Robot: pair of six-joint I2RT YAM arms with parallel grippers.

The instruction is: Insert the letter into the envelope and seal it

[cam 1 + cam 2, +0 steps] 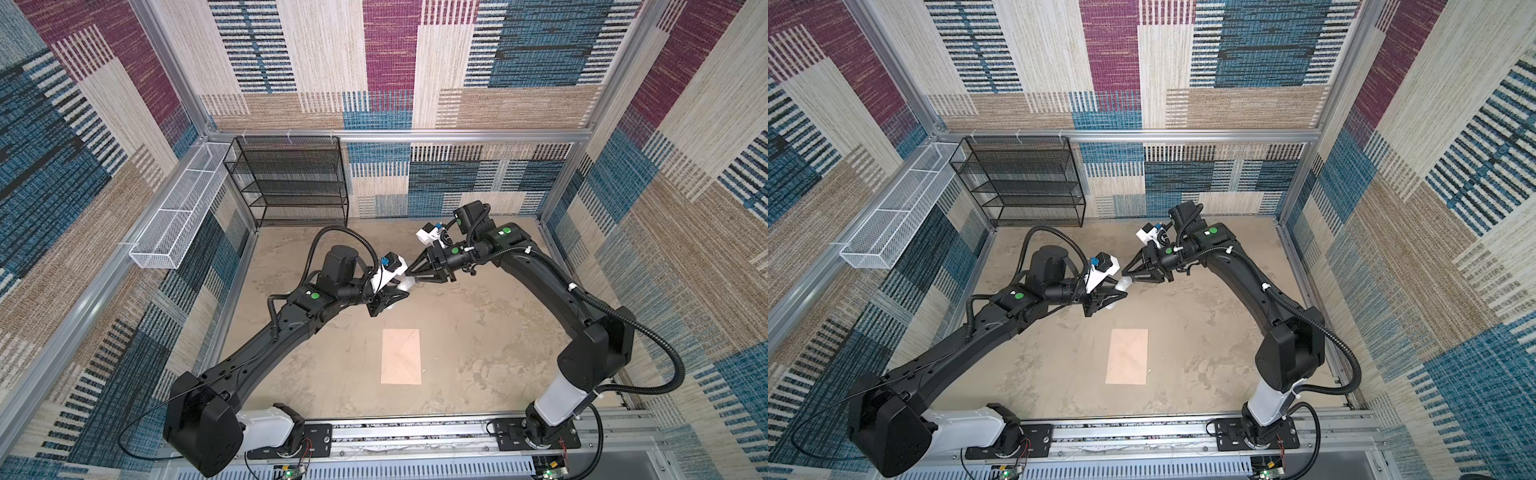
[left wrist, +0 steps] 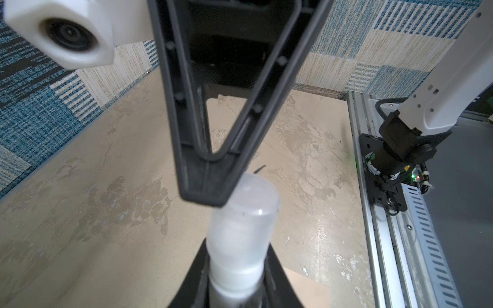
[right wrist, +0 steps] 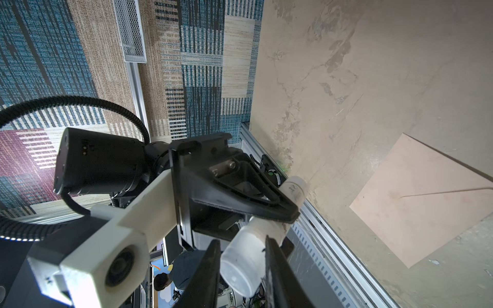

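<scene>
Left tool point(image 2: 237, 256) clamps a smooth white cylindrical tube point(image 3: 266, 229), right tool point(image 3: 242, 245) pinches its frosted cap point(image 2: 245, 226).

A robotics lab cell: aluminium frame point(image 1: 415, 135), carpet-patterned walls point(image 1: 478, 104), arms point(image 1: 266, 345) on a rail point(image 1: 415, 434).

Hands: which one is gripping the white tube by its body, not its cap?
The left hand: it clamps the tube by its opaque white body. The right hand sits at the translucent cap end, straddling it.
</scene>
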